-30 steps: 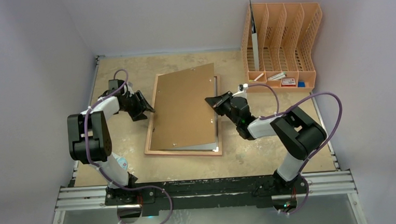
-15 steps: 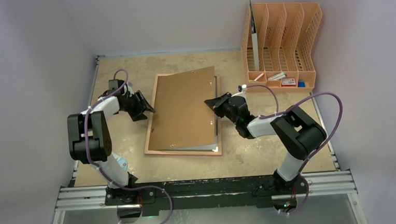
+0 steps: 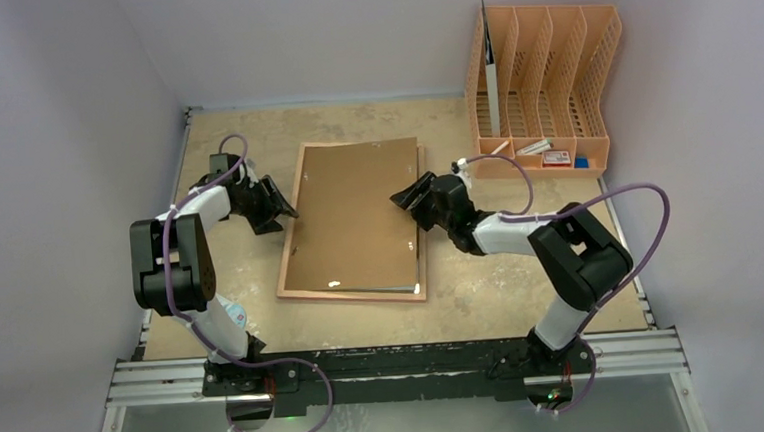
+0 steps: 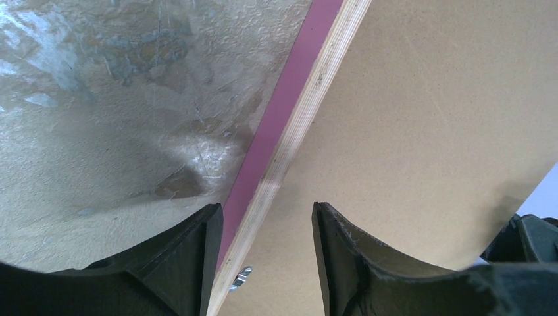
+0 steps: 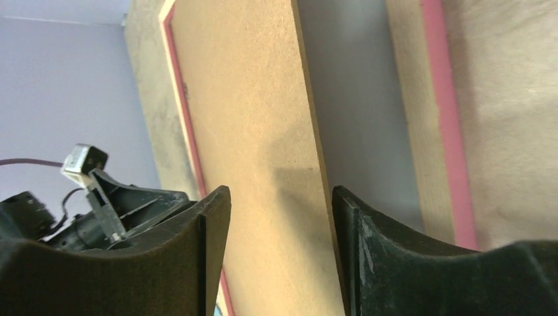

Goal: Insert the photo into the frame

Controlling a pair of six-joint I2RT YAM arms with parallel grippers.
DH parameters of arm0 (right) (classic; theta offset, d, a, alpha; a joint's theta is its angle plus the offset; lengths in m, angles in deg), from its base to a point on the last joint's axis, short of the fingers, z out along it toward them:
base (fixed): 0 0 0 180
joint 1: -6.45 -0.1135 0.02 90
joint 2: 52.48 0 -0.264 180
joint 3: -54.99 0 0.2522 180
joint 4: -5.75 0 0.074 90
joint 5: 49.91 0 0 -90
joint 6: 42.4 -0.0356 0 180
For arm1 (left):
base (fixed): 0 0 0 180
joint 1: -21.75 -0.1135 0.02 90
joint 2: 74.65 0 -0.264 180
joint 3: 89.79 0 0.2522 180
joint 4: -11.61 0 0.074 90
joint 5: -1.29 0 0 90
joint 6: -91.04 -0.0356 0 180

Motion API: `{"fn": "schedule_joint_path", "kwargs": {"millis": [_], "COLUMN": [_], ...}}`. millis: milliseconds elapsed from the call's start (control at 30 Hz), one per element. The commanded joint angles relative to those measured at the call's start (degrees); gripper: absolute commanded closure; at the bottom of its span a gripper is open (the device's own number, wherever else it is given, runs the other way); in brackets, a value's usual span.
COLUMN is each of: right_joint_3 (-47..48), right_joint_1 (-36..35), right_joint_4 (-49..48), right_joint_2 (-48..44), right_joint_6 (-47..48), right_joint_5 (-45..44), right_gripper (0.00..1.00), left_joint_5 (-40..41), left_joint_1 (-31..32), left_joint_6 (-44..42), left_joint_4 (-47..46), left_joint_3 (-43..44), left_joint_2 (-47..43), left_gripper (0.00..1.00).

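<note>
Tabletop (image 3: pixel 251 274) backing sheet (image 3: pixel 353 213) lowered, right edge still raised over frame (image 3: pixel 353 295), right claw (image 3: pixel 409 196) opened.

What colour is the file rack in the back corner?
Orange; the rack shows best from the top camera.

R gripper lets go, backing board sinks but R edge stays up

A sec ago the backing board (image 3: pixel 358 212) sits cocked over the frame (image 3: pixel 353 296), far-R corner lifted & skewed past the top rail, pinched in the R gripper (image 3: pixel 404 197). Now I see the board still tilted over the frame, edges approx parallel w/ the rails. R jaws stand apart w/ the board's R edge between them, unclamped. R gripper is also a bit lower.
</note>
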Motion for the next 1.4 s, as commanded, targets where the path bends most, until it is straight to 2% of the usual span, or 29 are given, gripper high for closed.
{"fn": "schedule_joint_path", "kwargs": {"millis": [0, 133, 367, 533, 833, 967, 1133, 1367], "right_joint_3": [1.5, 0.3, 1.2, 1.6, -1.0, -3.2, -5.6, -8.3], "right_joint_1": [-0.3, -0.3, 0.1, 0.7, 1.3, 1.4, 1.6, 2.4], "right_joint_4": [5.8, 9.5, 16.8, 22.5, 20.4, 16.9, 11.8, 7.2], "right_joint_2": [-5.1, -9.0, -14.1, -16.4, -20.1, -23.2, -28.7, -33.5], "right_joint_6": [2.5, 3.4, 10.4, 12.7, 19.0, 21.3, 24.8, 26.2], "right_joint_5": [-3.6, -7.3, -15.0, -19.3, -11.7, -8.5, -6.6, -0.9], "right_gripper": [0.37, 0.33, 0.33, 0.28, 0.31, 0.35, 0.33, 0.31], "left_joint_5": [0.3, 2.2, 6.2, 3.3, 0.8, 0.6, 1.5, 0.0], "left_joint_1": [0.4, 0.4, 0.4, 0.4, 0.8, 1.6, 2.0, 3.6], "left_joint_6": [-0.4, -0.9, -2.4, -2.6, -0.9, 0.0, 0.5, 1.2], "left_joint_4": [-0.2, 0.7, 3.8, 3.3, 0.9, 0.1, -0.6, -1.0], "left_joint_3": [1.1, 1.8, 4.2, 3.8, 2.7, 1.8, 0.7, -3.4], "left_joint_2": [-0.7, -0.5, 0.7, 2.0, 3.6, 3.6, 2.3, -1.7], "left_gripper": [0.45, 0.43, 0.42, 0.40, 0.42, 0.48, 0.59, 0.64]}}
